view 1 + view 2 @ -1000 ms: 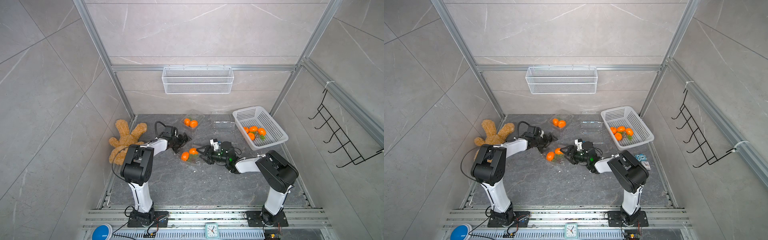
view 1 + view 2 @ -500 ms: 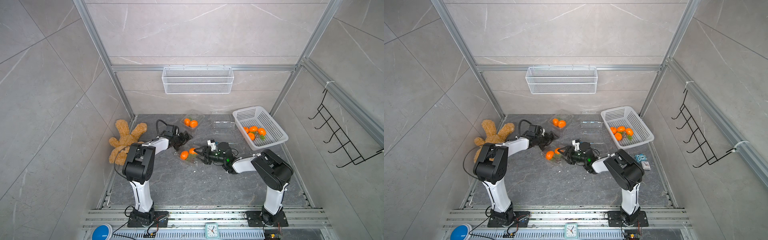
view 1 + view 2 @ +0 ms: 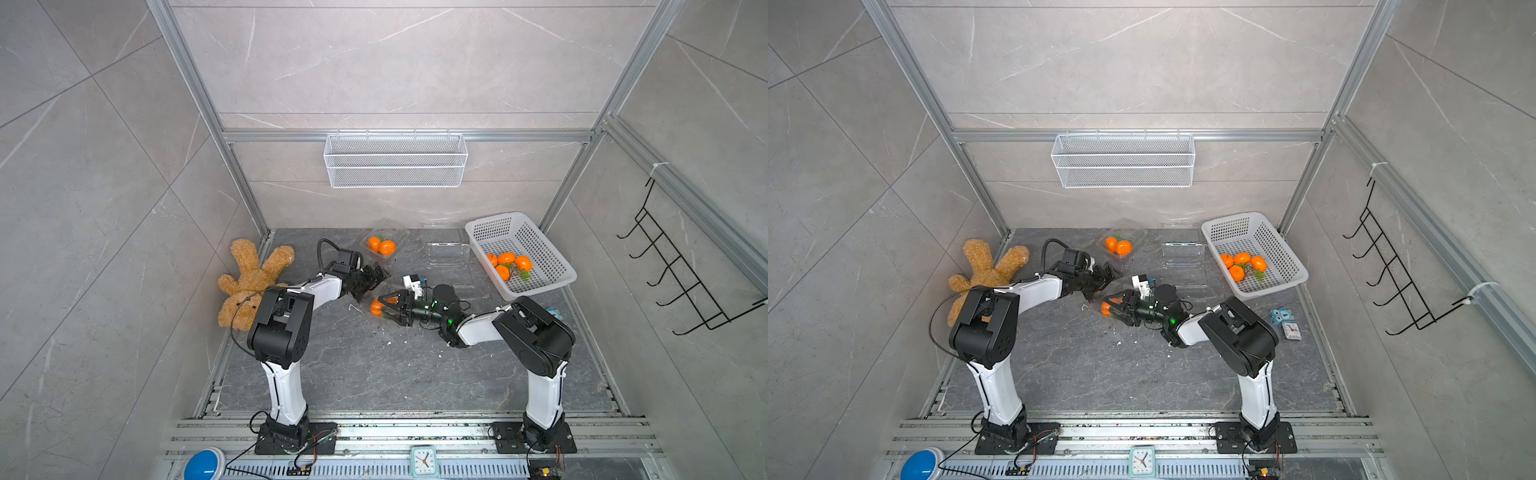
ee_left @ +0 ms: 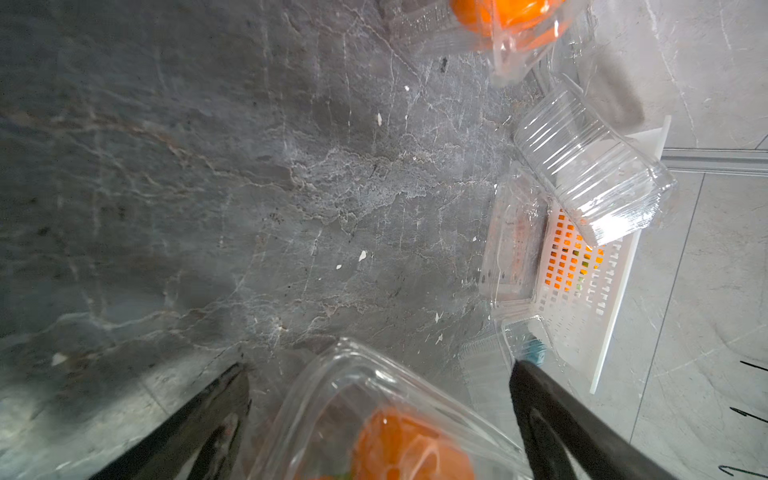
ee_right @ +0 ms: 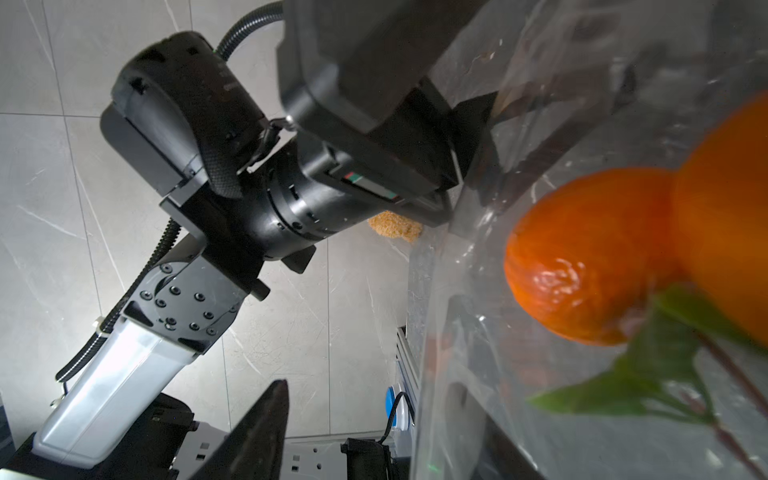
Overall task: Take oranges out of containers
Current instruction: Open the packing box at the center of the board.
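Since one second ago right fingers (image 5: 266, 428) advanced farther from white basket (image 3: 540, 249), now at clear container (image 4: 365, 374) holding two oranges (image 5: 590, 253); clamped or not, cannot tell; left fingers (image 4: 552, 415) wide apart around same container, well apart from basket.

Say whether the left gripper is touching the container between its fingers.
Cannot tell. Left wrist view: the left gripper stands open around the container; floor shows beside one finger, the other overlaps its rim.
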`<state>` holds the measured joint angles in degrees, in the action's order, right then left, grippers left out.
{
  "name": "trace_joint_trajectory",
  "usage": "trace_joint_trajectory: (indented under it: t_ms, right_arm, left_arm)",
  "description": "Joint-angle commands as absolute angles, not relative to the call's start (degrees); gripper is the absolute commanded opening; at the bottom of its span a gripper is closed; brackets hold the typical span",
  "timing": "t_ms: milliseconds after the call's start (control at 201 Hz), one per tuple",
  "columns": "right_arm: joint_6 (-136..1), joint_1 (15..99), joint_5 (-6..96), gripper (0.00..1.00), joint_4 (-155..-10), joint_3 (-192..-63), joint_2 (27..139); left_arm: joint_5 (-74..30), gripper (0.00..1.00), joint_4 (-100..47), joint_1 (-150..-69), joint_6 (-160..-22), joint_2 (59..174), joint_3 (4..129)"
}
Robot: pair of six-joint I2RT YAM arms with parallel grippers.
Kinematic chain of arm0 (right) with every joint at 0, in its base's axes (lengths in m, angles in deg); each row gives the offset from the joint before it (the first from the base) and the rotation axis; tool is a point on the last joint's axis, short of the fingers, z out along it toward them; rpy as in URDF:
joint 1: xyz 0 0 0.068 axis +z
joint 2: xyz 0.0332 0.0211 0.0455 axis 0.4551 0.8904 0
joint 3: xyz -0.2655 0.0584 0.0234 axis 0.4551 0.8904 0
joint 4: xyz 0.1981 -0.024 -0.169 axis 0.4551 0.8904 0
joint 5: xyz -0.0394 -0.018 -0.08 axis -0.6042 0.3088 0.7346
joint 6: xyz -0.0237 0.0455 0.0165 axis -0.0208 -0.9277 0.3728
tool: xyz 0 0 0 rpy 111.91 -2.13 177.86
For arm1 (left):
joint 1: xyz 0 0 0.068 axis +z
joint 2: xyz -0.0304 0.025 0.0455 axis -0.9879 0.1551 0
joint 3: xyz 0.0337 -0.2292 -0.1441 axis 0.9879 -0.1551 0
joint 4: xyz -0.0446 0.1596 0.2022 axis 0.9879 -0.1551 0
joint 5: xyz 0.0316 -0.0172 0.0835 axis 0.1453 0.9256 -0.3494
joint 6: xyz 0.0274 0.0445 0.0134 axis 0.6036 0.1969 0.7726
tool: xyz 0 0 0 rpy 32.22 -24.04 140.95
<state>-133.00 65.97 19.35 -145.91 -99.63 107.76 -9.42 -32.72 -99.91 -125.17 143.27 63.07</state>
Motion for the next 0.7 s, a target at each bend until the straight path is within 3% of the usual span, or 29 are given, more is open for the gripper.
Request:
trace_joint_trajectory:
  t_ms: [0,344,693]
  right_arm:
    - [-131.9,66.6,19.6,0.61,-146.6,-100.4,107.4]
    - [-126.1,66.5,20.5,0.64,-135.3,-101.1,104.0]
    - [-127.9,66.5,21.2,0.63,-140.8,-103.8,107.1]
  left_arm:
    - [-5.5,1.00,-32.6,-101.0,-126.9,143.9,65.4]
    - [-5.8,0.99,-34.8,-98.1,-125.7,140.2,63.9]
    - [-3.1,1.00,-27.3,-99.0,-131.8,140.0,60.1]
